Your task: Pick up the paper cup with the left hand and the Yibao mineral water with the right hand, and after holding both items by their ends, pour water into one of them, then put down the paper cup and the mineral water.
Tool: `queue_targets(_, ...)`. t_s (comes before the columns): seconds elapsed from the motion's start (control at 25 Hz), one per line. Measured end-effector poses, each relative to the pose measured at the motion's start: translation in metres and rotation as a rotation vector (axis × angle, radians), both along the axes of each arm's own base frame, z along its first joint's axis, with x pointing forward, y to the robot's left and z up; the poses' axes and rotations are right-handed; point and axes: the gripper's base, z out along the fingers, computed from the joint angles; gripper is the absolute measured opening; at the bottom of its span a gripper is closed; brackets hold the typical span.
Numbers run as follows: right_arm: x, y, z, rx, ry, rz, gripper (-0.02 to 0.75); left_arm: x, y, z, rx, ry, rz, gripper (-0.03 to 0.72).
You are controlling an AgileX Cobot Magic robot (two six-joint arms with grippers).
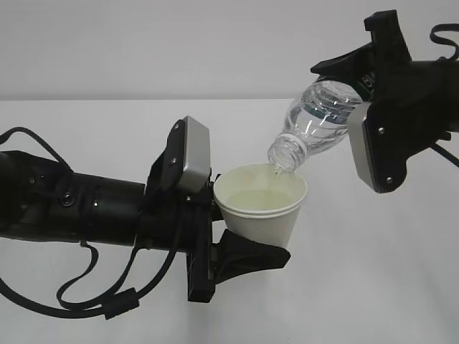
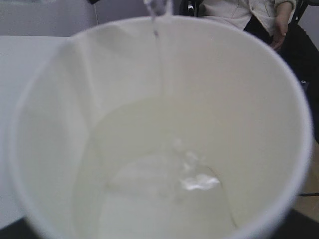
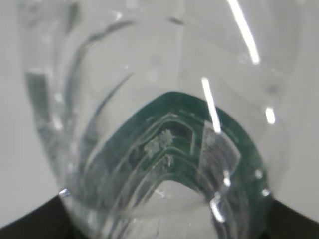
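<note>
Two items aloft: bottle (image 1: 320,118) over cup (image 1: 259,210)

Left wrist view crops the paper cup (image 2: 164,149) rim.

It looks like a robot test bench in a lab or office. A bare white table (image 1: 373,287) stands before a plain pale wall (image 1: 179,43). In the left wrist view, a seated person (image 2: 259,20) in pale clothing watches from behind.

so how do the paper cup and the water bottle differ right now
The white tapered paper cup is opaque and upright; the clear ribbed plastic bottle is see-through and tipped mouth-down over the cup. The cup is taking in water, the bottle letting it out. Both are held off the table, each by a black gripper.
</note>
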Motion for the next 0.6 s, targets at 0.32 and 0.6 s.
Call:
queue_targets(0.32,0.0,0.0,0.0,0.0,0.0,0.0,0.434,0.0,0.0,0.0,0.001,-0.008,-0.002,0.445)
queue_targets(0.6,0.0,0.0,0.0,0.0,0.0,0.0,0.434,0.0003,0.0001,-0.0004,0.005,-0.01,0.0,0.445)
